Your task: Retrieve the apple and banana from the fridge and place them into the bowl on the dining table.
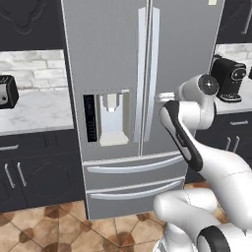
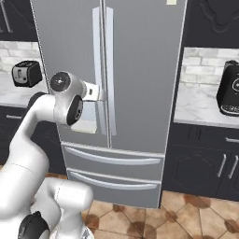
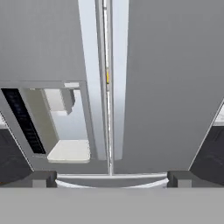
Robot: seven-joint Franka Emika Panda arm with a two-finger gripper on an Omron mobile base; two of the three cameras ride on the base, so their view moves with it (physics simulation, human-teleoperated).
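The fridge (image 1: 123, 98) is being shown closed, filling the middle of both base views, its two long handles (image 1: 147, 74) standing side by side at the centre seam. In the hand view a thin yellow sliver at the seam is being glimpsed, too small to name. The apple and banana are presumably being kept inside, hidden behind the doors. The doors are being judged stiff and fairly heavy, their steel smooth and slippery; a handle is being judged the place to take hold, gripped across its narrow bar at mid-height. The fruit, once reached, is being expected to be light, the banana soft and easily bruised.

The pincer (image 3: 111, 177) is being held spread wide, empty, pointed at the seam just above the upper drawer (image 1: 133, 167), its tips at the bottom corners of the hand view. In the base views its tips are being seen beyond the arm's own wrist.

A dispenser (image 1: 110, 118) is being seen left of the handles. On the bench (image 1: 34, 110) at left a toaster (image 1: 7, 92) is being cut off by the frame edge; at right a coffee machine (image 1: 229, 78) is standing.
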